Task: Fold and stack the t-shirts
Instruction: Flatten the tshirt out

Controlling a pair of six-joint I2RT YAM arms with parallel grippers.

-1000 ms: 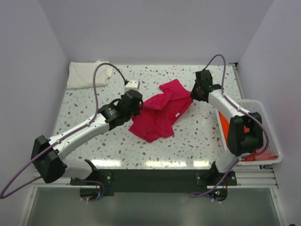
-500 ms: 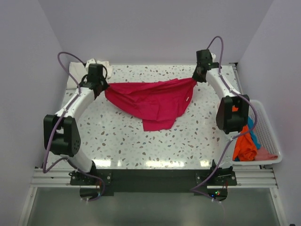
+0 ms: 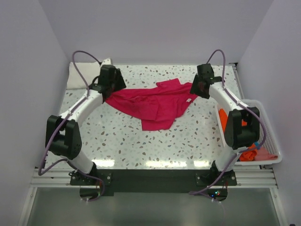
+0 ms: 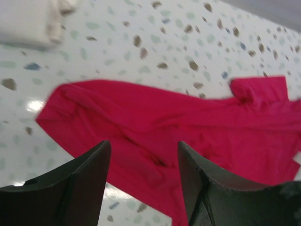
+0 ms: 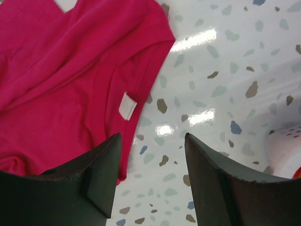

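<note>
Magenta-red t-shirt (image 3: 153, 103) lies rumpled in the middle of the speckled, glossy counter (image 3: 188, 136), a soft, loose spread creased with ridged folds. A small white tag (image 5: 127, 106) sits near one edge. The left tool (image 4: 143, 147) hangs over its left end, dark wedge-shaped fingers wide apart and holding nothing. The right tool (image 5: 153, 139) is at its right edge, also spread and empty. A cream-white t-shirt (image 3: 80, 75) lies folded in the far left corner. Orange cloth (image 3: 223, 121) shows in the white mesh basket (image 3: 272, 132) on the right.
</note>
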